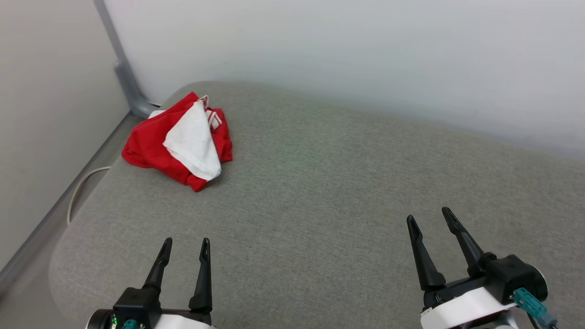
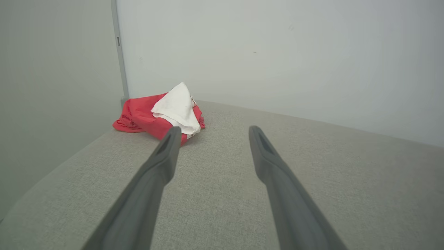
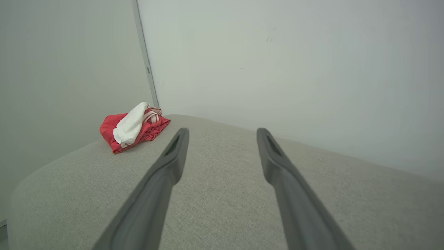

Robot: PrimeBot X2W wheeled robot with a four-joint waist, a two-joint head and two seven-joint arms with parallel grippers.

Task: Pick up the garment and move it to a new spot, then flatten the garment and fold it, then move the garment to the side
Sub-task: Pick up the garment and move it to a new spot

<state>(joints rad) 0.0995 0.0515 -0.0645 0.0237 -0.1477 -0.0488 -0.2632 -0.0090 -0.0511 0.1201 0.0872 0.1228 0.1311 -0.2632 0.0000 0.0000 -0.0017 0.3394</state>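
Where the cushion [image 1: 320, 192] rounds off at the left, entries begin.

1. Cable [image 1: 72, 198]: white, looping on the floor just beside the cushion's edge.
2. Post [image 1: 124, 73]: grey, standing in the room corner, its foot just behind the cushion.
3. Garment [image 1: 146, 146]: red, with a white sleeve folded over the top and striped trim showing at the far side. It lies crumpled in a heap on the cushion's far left corner, near the post and well apart from both grippers.
4. Left gripper [image 1: 187, 241]: near left, over the cushion. Its fingers are spread with nothing between them, pointing roughly toward the garment.
5. Right gripper [image 1: 428, 214]: near right, over grey fabric. Its fingers are likewise spread and empty.
6. Wall [image 1: 365, 55]: plain and pale, running behind the cushion.
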